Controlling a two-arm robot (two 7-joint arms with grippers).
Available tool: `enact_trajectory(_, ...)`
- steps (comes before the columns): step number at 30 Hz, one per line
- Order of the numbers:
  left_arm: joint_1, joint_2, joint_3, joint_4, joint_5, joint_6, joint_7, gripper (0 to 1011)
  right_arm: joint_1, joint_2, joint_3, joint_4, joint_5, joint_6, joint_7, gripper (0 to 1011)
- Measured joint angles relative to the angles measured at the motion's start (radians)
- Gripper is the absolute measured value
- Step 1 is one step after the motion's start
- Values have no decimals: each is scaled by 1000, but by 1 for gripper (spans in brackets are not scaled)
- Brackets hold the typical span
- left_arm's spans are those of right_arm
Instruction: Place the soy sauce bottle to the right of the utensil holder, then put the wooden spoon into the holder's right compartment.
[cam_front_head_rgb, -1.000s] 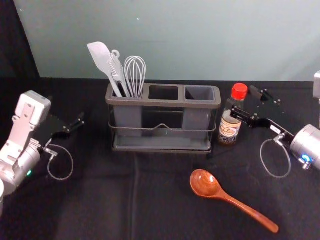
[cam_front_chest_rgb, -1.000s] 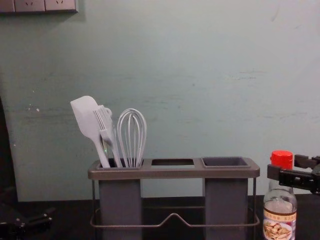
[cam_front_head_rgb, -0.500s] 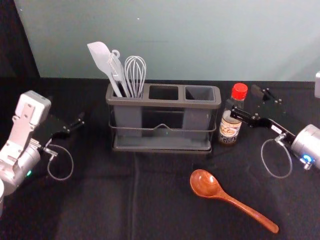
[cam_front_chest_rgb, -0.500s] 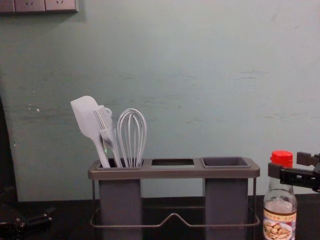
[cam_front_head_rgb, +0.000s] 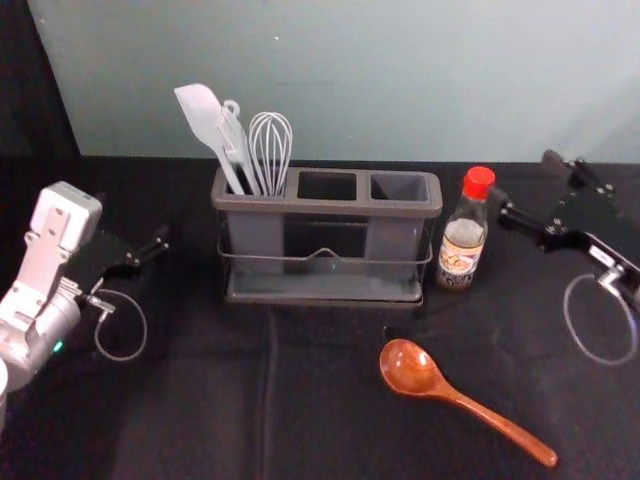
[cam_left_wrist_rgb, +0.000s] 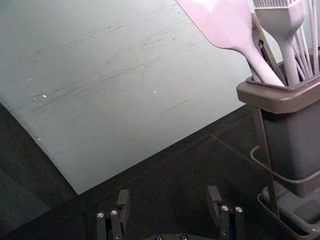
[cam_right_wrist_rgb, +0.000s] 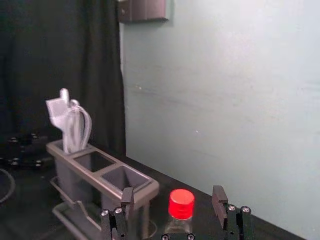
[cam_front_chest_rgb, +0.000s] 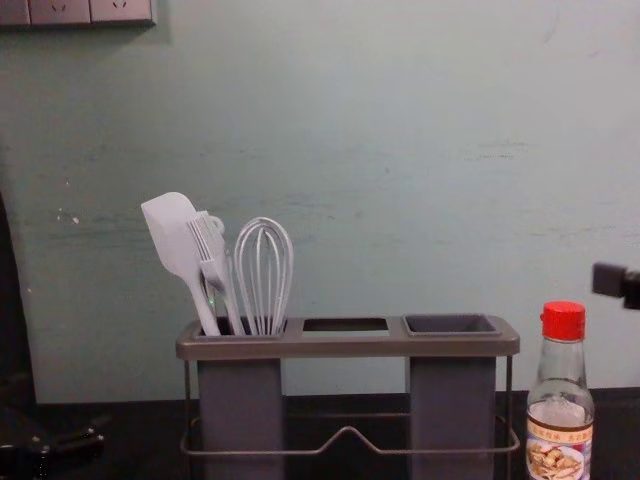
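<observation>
Hovering with right end effector (cam_front_head_rgb: 528, 183) spread wide, just to the right of the upright soy sauce bottle (cam_front_head_rgb: 463, 240)
Grasping nothing there, with a wide gap between the fingers and with both tips off the glass and the red cap; standing on the worktop (cam_front_head_rgb: 200, 400) just beside the right end of the utensil holder (cam_front_head_rgb: 400, 210), in the case of the bottle, with label facing the robot; lying in front of the holder, in the case of the wooden spoon (cam_front_head_rgb: 410, 368), with bowl nearer the holder and handle slanting toward the robot and to the right; leaning upright in the left compartment, in the case of the spatula (cam_front_head_rgb: 203, 112), brush (cam_front_chest_rgb: 207, 243) and whisk (cam_front_head_rgb: 270, 145); parked to the left of the holder, in the case of the left end effector (cam_front_head_rgb: 155, 238), with fingers apart
</observation>
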Motion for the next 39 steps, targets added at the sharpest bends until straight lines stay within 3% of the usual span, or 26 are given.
enact_trajectory(7, 0, 0, 0, 0, 0, 0, 0, 1005, -112, 129, 62, -189, 15, 50, 41, 1000)
enact_trajectory(8, 0, 0, 0, 0, 0, 0, 0, 1005, -132, 161, 70, -228, 17, 74, 52, 1000)
enact_trajectory(13, 0, 0, 0, 0, 0, 0, 0, 1005, -174, 265, 65, -337, 28, 186, 87, 1000)
enact_trajectory(14, 0, 0, 0, 0, 0, 0, 0, 1005, -174, 265, 65, -337, 28, 186, 87, 1000)
enact_trajectory(17, 0, 0, 0, 0, 0, 0, 0, 1005, -163, 302, 25, -364, 41, 267, 111, 1000)
enact_trajectory(19, 0, 0, 0, 0, 0, 0, 0, 1005, -111, 329, -49, -369, 37, 376, 132, 1000)
enact_trajectory(22, 0, 0, 0, 0, 0, 0, 0, 1005, -62, 335, -108, -357, 27, 452, 145, 1000)
enact_trajectory(23, 0, 0, 0, 0, 0, 0, 0, 1005, -29, 333, -149, -343, 17, 500, 149, 1000)
enact_trajectory(29, 0, 0, 0, 0, 0, 0, 0, 1005, 84, 299, -272, -282, -34, 643, 145, 1000)
enact_trajectory(39, 0, 0, 0, 0, 0, 0, 0, 1005, 209, 233, -405, -210, -102, 758, 122, 1000)
